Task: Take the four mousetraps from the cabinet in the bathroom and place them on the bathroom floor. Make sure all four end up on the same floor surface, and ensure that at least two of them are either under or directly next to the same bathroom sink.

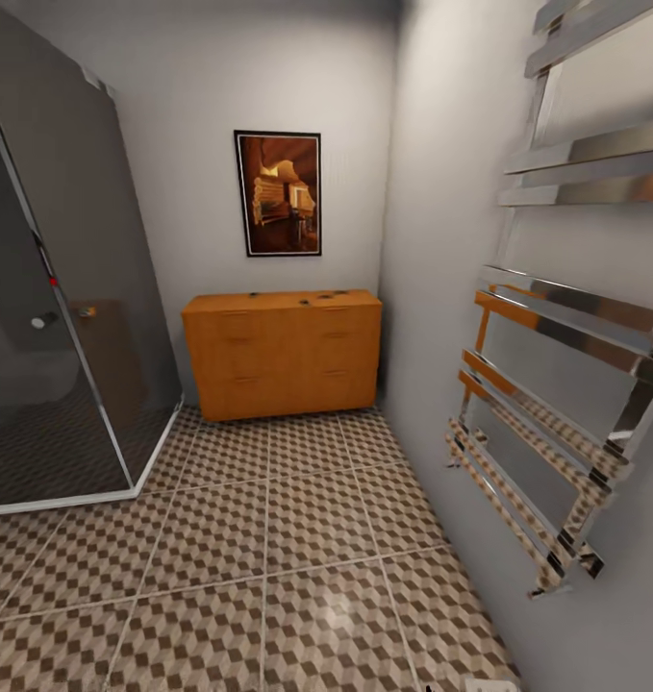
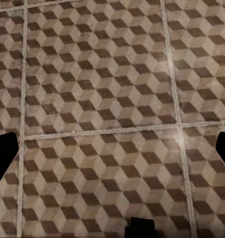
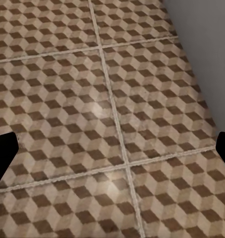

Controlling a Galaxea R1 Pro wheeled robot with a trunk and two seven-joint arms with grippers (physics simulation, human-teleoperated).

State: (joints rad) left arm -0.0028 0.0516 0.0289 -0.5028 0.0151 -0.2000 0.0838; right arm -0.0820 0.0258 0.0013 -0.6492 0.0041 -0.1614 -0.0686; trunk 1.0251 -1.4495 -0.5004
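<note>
So far we judge nothing is placed: small dark shapes, likely the mousetraps, sit on top of the cabinet against the far wall, well apart from us. No trap lies on the tiled floor. Both our left gripper and right gripper hang with fingers wide apart, empty.
</note>
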